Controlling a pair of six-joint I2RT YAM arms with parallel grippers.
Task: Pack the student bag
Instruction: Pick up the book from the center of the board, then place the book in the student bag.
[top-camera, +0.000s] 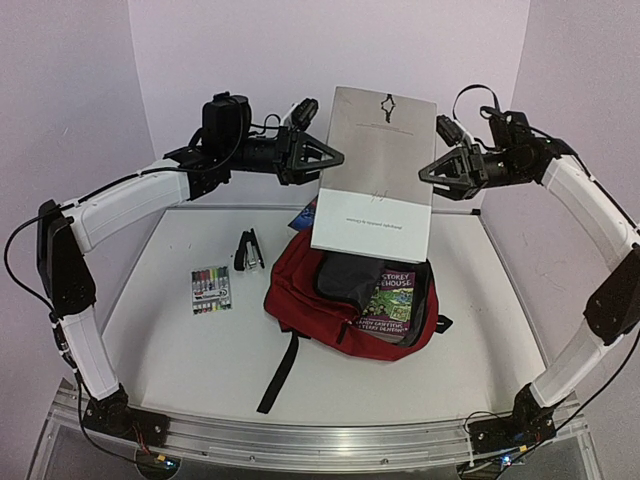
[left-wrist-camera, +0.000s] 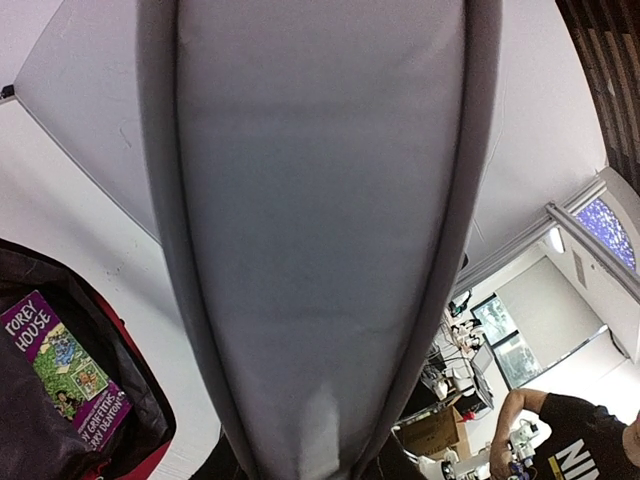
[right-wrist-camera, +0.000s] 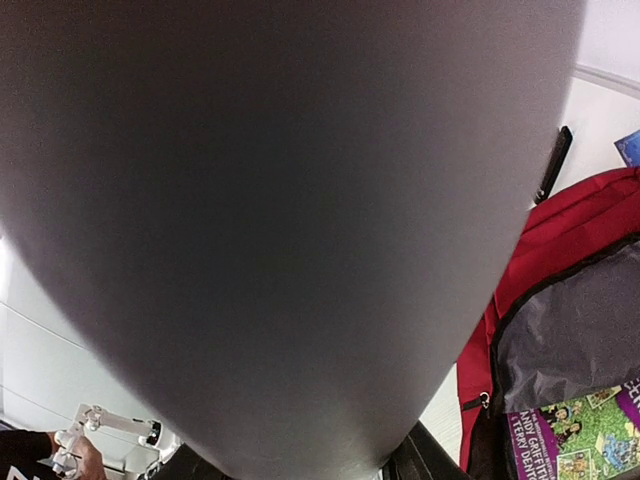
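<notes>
White table (top-camera: 180, 350) under red student bag (top-camera: 300, 290), lilac walls (top-camera: 70, 90) around.

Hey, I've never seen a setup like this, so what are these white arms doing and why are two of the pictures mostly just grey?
These are two robot arms bolted to a table edge. The overhead picture comes from a fixed camera behind them. Together the left gripper and right gripper hold a large pale grey book by its side edges, above the open dark red fabric backpack. A purple and green paperback already sits inside. On the white table lie a pack of coloured markers and a black stapler. The other two pictures come from cameras on each wrist, so the held book fills them.
</notes>
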